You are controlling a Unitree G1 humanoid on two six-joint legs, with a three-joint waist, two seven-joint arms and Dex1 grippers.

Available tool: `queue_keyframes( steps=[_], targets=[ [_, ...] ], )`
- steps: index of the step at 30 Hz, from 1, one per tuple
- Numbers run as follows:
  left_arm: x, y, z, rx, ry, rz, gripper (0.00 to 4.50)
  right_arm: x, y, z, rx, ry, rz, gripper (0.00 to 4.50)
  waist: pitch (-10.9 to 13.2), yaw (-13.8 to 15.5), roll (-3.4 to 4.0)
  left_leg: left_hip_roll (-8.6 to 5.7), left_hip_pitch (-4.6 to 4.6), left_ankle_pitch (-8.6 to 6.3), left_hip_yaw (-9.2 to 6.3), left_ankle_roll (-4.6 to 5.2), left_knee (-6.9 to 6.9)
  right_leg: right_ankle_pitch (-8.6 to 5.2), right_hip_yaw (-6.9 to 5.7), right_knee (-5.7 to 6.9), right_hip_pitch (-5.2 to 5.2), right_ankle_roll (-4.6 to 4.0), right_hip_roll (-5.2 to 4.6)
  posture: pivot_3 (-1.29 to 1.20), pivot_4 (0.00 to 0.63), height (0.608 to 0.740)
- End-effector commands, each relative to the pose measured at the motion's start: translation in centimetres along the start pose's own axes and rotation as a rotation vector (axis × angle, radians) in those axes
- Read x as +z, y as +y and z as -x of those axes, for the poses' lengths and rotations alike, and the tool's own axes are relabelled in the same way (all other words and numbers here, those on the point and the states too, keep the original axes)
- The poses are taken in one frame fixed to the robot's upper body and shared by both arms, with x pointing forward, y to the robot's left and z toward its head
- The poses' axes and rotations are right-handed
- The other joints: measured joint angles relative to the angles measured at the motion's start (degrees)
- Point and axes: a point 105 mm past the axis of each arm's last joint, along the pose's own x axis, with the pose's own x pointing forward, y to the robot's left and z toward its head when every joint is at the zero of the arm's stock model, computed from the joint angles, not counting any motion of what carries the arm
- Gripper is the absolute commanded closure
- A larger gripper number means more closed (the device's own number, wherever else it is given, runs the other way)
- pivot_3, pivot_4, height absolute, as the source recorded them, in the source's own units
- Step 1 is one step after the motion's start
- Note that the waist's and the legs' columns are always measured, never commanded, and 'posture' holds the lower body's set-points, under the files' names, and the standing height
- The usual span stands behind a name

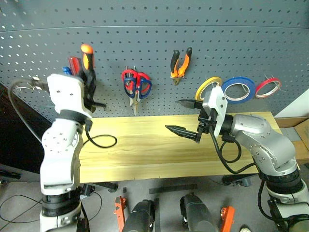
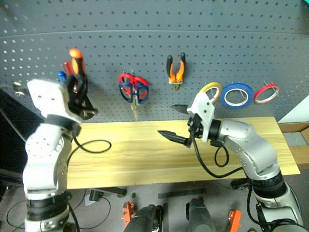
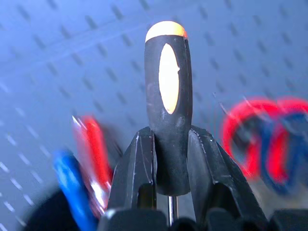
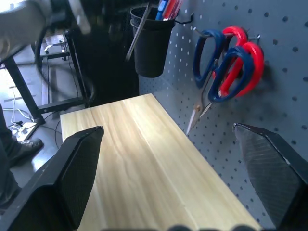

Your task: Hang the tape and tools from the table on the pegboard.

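My left gripper [image 1: 88, 79] is shut on the thin screwdriver [image 1: 87, 57], whose orange-and-black handle [image 3: 168, 96] stands upright close before the pegboard [image 1: 154, 29] at the left. On the pegboard hang the dark-blue-handled scissors [image 1: 130, 86], the orange-and-black pliers [image 1: 181, 63] and the blue tape [image 1: 238, 89]. My right gripper [image 1: 184, 116] hovers open and empty over the right half of the table [image 1: 145, 150], pointing left. In the right wrist view its wide-apart fingers [image 4: 72, 173] frame the tabletop and the scissors [image 4: 211, 57].
Red-handled scissors [image 1: 141, 82] overlap the blue pair. A yellow roll [image 1: 207, 87] and a red roll [image 1: 268, 87] flank the blue tape. A black cup [image 4: 150, 43] on the pegboard holds red and blue screwdrivers. A black cable loop [image 1: 102, 141] hangs from my left wrist over the table's left.
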Motion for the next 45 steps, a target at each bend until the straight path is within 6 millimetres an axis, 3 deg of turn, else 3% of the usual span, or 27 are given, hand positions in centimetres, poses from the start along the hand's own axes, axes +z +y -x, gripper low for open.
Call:
queue_keyframes(
  steps=[1,4,8,13,17,20,21,24,30,31,32,35,38,43,45],
  targets=[
    [3.1,2.4,-1.0,0.097,-0.091,0.007,3.94,1.8,-0.8,0.1,-0.01,-0.061,0.062,0.0,-0.29,0.0,-0.1,-0.01,0.01,0.0,0.01,0.0,0.0,0.0,0.01,-0.01,0.0,0.0,0.0,-0.11,0.149,0.74],
    [3.7,4.2,-1.9,0.161,-0.103,0.038,3.94,2.0,-1.1,0.0,-0.018,-0.068,0.073,0.0,-0.59,-0.01,-0.21,-0.01,0.02,0.0,0.01,-0.01,-0.01,0.0,0.0,-0.01,-0.01,0.0,-0.01,-0.11,0.144,0.74],
    [3.8,5.0,-2.6,0.175,-0.118,0.033,3.94,1.9,-1.3,0.0,-0.026,-0.067,0.082,0.0,-0.83,0.01,-0.22,-0.01,0.02,0.01,-0.01,-0.03,0.02,0.0,-0.01,0.03,-0.01,0.0,-0.01,-0.11,0.143,0.74],
    [0.7,5.0,-3.1,0.196,-0.06,0.043,3.94,1.7,-1.2,-0.2,-0.028,-0.064,0.088,0.0,-1.05,0.02,-0.24,-0.02,0.03,0.01,-0.02,-0.03,0.07,0.02,-0.01,0.04,-0.01,0.01,-0.01,-0.13,0.144,0.74],
    [-2.1,3.9,-3.6,0.208,-0.007,0.077,3.94,2.0,-1.0,-0.1,-0.03,-0.07,0.092,0.0,-1.15,-0.01,-0.26,-0.02,0.03,0.02,-0.02,-0.04,0.08,0.02,-0.02,0.05,-0.01,0.01,-0.01,-0.15,0.15,0.74],
    [-2.7,3.8,-3.4,0.213,-0.011,0.11,3.94,2.7,-0.8,0.1,-0.02,-0.106,0.077,0.0,-1.16,-0.2,-0.28,-0.02,0.02,0.02,-0.01,-0.04,0.1,0.03,0.0,0.05,-0.02,0.01,-0.02,-0.17,0.154,0.74],
    [-2.8,3.9,-3.3,0.221,-0.015,0.119,3.23,3.3,-0.6,0.3,-0.012,-0.131,0.058,0.0,-1.16,-0.29,-0.28,-0.02,0.02,0.02,0.0,-0.04,0.1,0.04,0.01,0.06,-0.03,0.01,-0.02,-0.17,0.155,0.74],
    [-2.9,4.1,-3.0,0.243,-0.021,0.125,2.36,4.2,-0.5,0.6,-0.006,-0.169,0.035,0.0,-1.17,-0.43,-0.3,-0.01,0.01,0.01,0.0,-0.04,0.08,0.04,0.01,0.06,-0.05,0.01,-0.02,-0.18,0.155,0.74],
    [-1.6,4.8,-2.4,0.285,-0.058,0.092,0.31,3.8,-0.4,1.0,0.007,-0.126,0.067,0.0,-1.49,-0.6,-0.38,-0.01,0.02,0.02,0.0,-0.04,0.11,0.05,0.01,0.1,-0.05,0.0,-0.01,-0.18,0.143,0.74],
    [-0.8,4.7,-2.4,0.276,-0.084,0.078,0.02,3.7,-0.4,1.1,0.004,-0.122,0.068,0.0,-1.54,-0.65,-0.46,-0.01,0.02,0.02,0.01,-0.04,0.12,0.05,0.01,0.11,-0.05,0.0,-0.01,-0.19,0.137,0.74],
    [0.1,4.6,-2.5,0.262,-0.111,0.064,0.02,3.7,-0.6,1.2,-0.002,-0.12,0.068,0.0,-1.61,-0.7,-0.53,-0.01,0.02,0.02,0.01,-0.04,0.12,0.05,0.01,0.12,-0.05,0.0,-0.01,-0.19,0.137,0.74],
    [3.9,1.7,-2.6,0.078,-0.234,0.033,0.02,3.3,-0.8,2.5,-0.022,-0.085,0.072,0.0,-1.88,-0.78,-0.68,-0.02,0.02,0.02,0.01,-0.04,0.12,0.06,0.02,0.11,-0.05,0.0,-0.02,-0.17,0.125,0.74],
    [4.0,-2.5,-1.2,-0.137,-0.211,0.104,0.02,1.9,-0.5,4.3,-0.03,-0.009,0.058,0.0,-2.77,-0.23,-0.59,-0.07,0.0,0.01,-0.03,-0.04,0.11,0.07,0.0,0.04,-0.02,0.01,-0.08,-0.17,0.113,0.74],
    [0.6,-8.4,2.8,-0.437,-0.013,0.211,0.02,0.3,0.3,5.5,-0.05,0.049,0.027,0.0,-4.41,-0.72,-0.04,-0.05,0.11,-0.03,0.02,-0.02,0.01,0.06,0.14,0.0,0.05,0.01,-0.03,-0.17,0.092,0.74],
    [-2.5,-10.2,5.0,-0.508,0.159,0.249,0.02,-0.4,0.6,5.4,-0.07,0.054,0.004,0.0,-4.71,-1.03,0.04,0.0,0.31,0.0,0.02,-0.05,0.03,0.07,0.15,0.08,0.19,0.0,0.04,-0.18,0.083,0.74]
  ],
)
